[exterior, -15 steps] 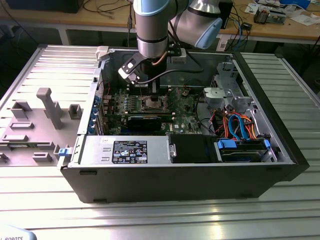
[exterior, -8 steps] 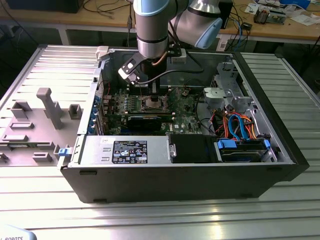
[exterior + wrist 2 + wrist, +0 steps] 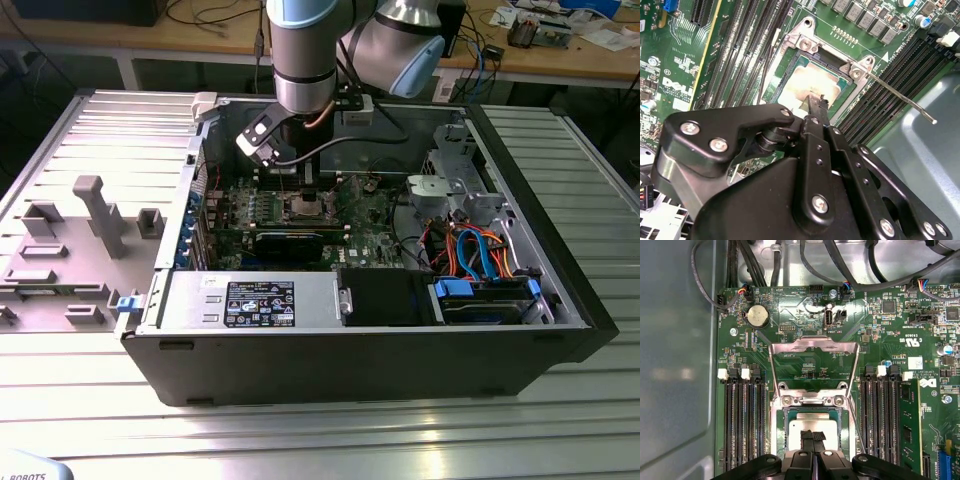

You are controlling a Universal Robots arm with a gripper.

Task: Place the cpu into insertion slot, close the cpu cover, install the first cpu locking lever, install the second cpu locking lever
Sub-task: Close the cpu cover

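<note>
Inside the computer case point(image 3: 380, 360): gripper point(image 3: 813, 435) resting on seated chip point(image 3: 812, 421).
From the exterior view, the socket point(image 3: 305, 207) sits at 12 o'clock from the black card point(image 3: 290, 243); gripper fingers point(image 3: 806, 440) are pressed together, tips touching the chip; the cover point(image 3: 812, 345) stands raised open.

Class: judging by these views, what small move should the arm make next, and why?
Probably lift the gripper straight up: it hangs over the cpu, which already lies in the insertion slot, and the cpu cover is open.

Silver-grey robot arm point(image 3: 305, 60), pale blue joint caps point(image 3: 300, 12), black cable point(image 3: 345, 143) at wrist, matte black end effector point(image 3: 816, 105) linkages, silver screws point(image 3: 820, 202).
</note>
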